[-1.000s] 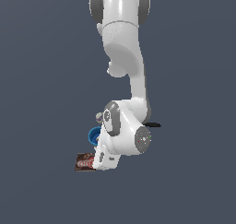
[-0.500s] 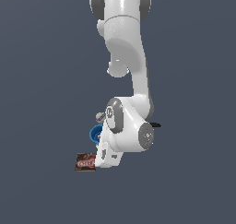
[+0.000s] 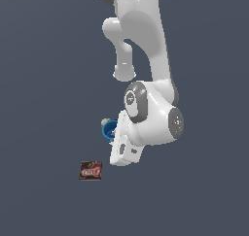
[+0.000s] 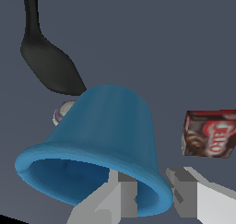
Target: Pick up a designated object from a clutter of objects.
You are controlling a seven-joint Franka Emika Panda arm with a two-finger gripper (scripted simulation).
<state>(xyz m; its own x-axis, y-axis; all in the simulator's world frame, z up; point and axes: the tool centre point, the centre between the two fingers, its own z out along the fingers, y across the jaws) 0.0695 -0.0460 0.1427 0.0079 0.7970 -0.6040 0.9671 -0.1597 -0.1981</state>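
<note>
The blue cup [image 4: 108, 126] fills the wrist view, tilted with its open mouth toward the camera. My gripper [image 4: 150, 180] is shut on its rim, one finger inside the wall and one outside. In the exterior view the blue cup [image 3: 110, 130] shows beside the arm's white hand [image 3: 124, 150], which hides the fingers. The whitish ball [image 4: 63, 111] peeks out behind the cup, and the black long-handled tool [image 4: 46, 61] lies beyond it. The brown-red packet [image 4: 209, 133] lies flat off to one side.
In the exterior view the packet [image 3: 91, 170] lies on the dark grey floor toward the exterior view's left of the hand. The ball [image 3: 104, 122] sits just beside the cup. The arm's wrist hides the black tool there.
The hand has risen and shifted toward the exterior view's right with the blue cup, uncovering the packet it overlapped before. The packet has stayed in place.
</note>
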